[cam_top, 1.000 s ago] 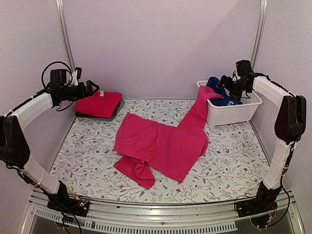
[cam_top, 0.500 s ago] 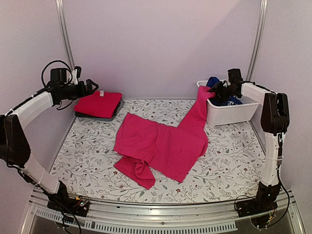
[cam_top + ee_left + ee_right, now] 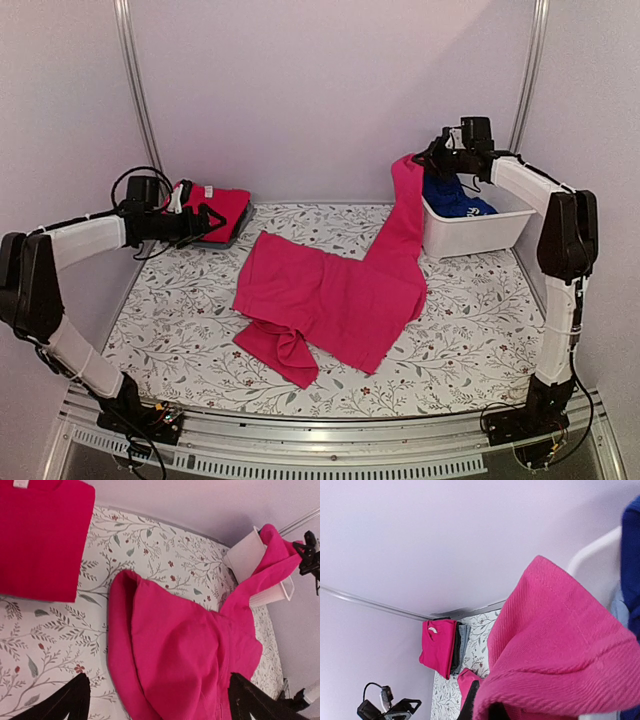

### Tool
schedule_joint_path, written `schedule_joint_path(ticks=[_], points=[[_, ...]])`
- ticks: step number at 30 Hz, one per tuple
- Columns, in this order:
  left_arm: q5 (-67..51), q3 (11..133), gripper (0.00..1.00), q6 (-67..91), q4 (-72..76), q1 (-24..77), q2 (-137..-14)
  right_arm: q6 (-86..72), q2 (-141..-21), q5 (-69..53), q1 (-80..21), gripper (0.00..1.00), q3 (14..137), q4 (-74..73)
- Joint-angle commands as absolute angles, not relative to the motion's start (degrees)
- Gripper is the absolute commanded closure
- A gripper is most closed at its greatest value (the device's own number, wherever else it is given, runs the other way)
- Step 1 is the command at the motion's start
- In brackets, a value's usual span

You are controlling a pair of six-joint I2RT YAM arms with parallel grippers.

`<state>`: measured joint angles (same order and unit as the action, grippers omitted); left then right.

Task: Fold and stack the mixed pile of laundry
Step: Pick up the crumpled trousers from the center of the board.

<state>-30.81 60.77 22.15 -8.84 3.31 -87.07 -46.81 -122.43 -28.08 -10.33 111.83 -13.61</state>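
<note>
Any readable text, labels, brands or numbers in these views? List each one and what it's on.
None readable in any view.
White neck tag on the red tee: too small to read.
Nothing legible on the pink garment, blue garment or tub.

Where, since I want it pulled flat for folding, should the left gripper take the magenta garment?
Probably its far-left corner, coming from the left. The magenta garment has a doubled, slightly raised edge there, nearest the open left gripper and opposite the end the right gripper holds up by the white tub.
</note>
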Motion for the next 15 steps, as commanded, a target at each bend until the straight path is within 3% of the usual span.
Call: schedule_joint_path(ticks=[1,12,14,15], points=[[-34.69,54.71,0.05,26.51,-7.23,9.26,-88.64,-41.57,-113.80,-30.14,-13.49,1.00,111.65,-10.65],[-31.53,52.59,0.15,29.83,-10.92,19.12,-98.29,-36.96,-107.41,-31.22,-16.15,1.00,111.52,-13.20],[-31.25,53.69,0.23,28.95,-12.92,20.56,-99.49,-36.45,-106.45,-30.88,-16.25,1.00,111.53,-14.26],[-31.71,54.69,0.33,28.39,-14.13,20.93,-99.90,-35.99,-105.88,-30.76,-16.24,1.00,111.53,-14.76]])
